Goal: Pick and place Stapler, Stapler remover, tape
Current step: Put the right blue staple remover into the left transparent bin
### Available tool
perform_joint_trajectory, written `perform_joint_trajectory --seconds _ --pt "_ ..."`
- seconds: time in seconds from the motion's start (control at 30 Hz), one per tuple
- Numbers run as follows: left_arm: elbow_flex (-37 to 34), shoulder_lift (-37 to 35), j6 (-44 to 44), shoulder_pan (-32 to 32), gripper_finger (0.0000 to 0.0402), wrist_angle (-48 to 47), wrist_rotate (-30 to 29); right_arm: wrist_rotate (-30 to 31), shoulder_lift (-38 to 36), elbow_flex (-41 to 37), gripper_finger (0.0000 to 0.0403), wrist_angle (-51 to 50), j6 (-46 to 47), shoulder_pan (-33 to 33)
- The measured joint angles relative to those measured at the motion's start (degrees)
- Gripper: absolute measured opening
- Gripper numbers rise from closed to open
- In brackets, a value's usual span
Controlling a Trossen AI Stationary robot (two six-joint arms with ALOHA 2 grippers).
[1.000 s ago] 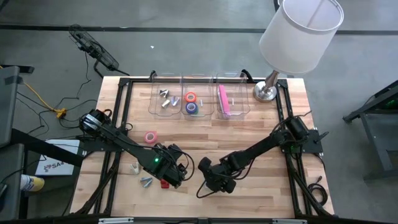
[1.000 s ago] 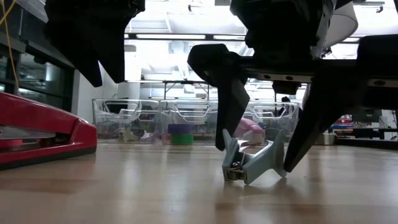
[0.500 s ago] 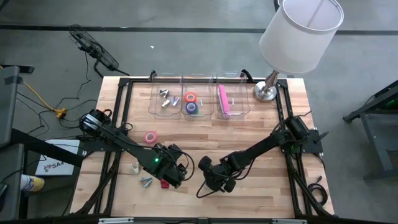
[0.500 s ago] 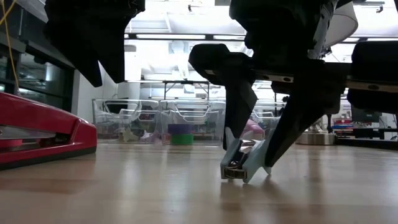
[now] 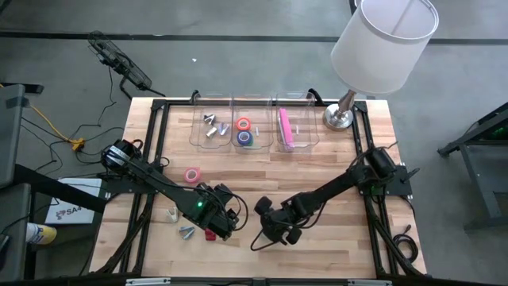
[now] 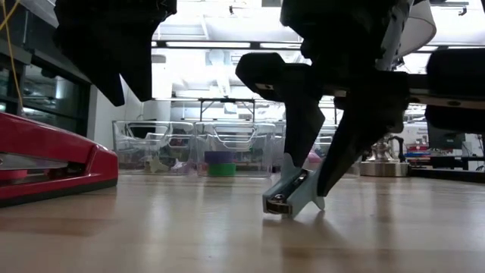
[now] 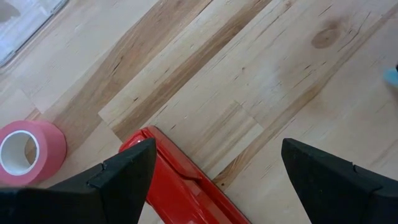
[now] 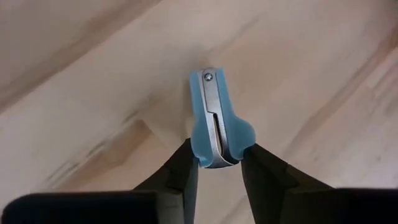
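My right gripper [image 8: 217, 168] is shut on a small blue-and-silver staple remover [image 8: 214, 118] near the table's front middle; it also shows in the low view [image 6: 292, 193]. In the high view the right gripper [image 5: 270, 230] covers the remover. My left gripper [image 7: 214, 162] is open just above a red stapler [image 7: 180, 186], touching nothing; the stapler lies flat on the table [image 6: 45, 163]. A pink tape roll [image 5: 192, 175] lies flat on the table left of centre. My right gripper pinches the staple remover between its two fingers, one on each flared blue side [image 8: 200, 146] at its wide end. The fingers [image 6: 303, 129] come from above, pointing down. The remover sits tilted, its riveted end [image 6: 274, 203] lowest, at or just above the wood.
Three clear bins stand at the far edge: silvery claws [image 5: 210, 127], tape rolls [image 5: 244, 131], a pink stapler [image 5: 284, 127]. A lamp [image 5: 381, 48] stands at the far right. A silvery claw and a small pale thing lie near the left gripper. Bare wood [image 5: 333, 175] lies between bins and grippers.
My right gripper has shut: its fingers stood wide on either side of the blue staple remover and now pinch it. The remover's two sides have come together, and it has shifted slightly sideways and tipped more steeply.
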Motion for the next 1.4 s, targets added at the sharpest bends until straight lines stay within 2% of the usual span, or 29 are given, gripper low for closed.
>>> perform_joint_trajectory --seconds 0.33,0.63,0.87,1.1,1.4 --pt "0.0 0.0 0.0 0.0 0.0339 0.6 -1.1 0.1 -1.9 -0.1 0.0091 -5.6 4.3 -3.1" --pt "0.0 0.0 0.0 0.0 0.0339 0.5 -1.2 -0.6 -5.0 -0.2 0.0090 -15.1 7.6 -6.9" --pt "0.0 0.0 0.2 0.0 0.0339 0.9 -2.2 -5.0 -7.8 -0.2 0.0090 -21.0 7.0 -8.4" --pt "0.0 0.0 0.2 0.0 0.0339 2.8 -5.3 -8.7 -11.8 -0.2 0.0090 -21.4 6.5 -9.2" --pt "0.0 0.0 0.7 0.0 0.0339 4.5 -8.2 -8.0 -18.9 -0.2 0.0090 -21.1 6.5 -10.2"
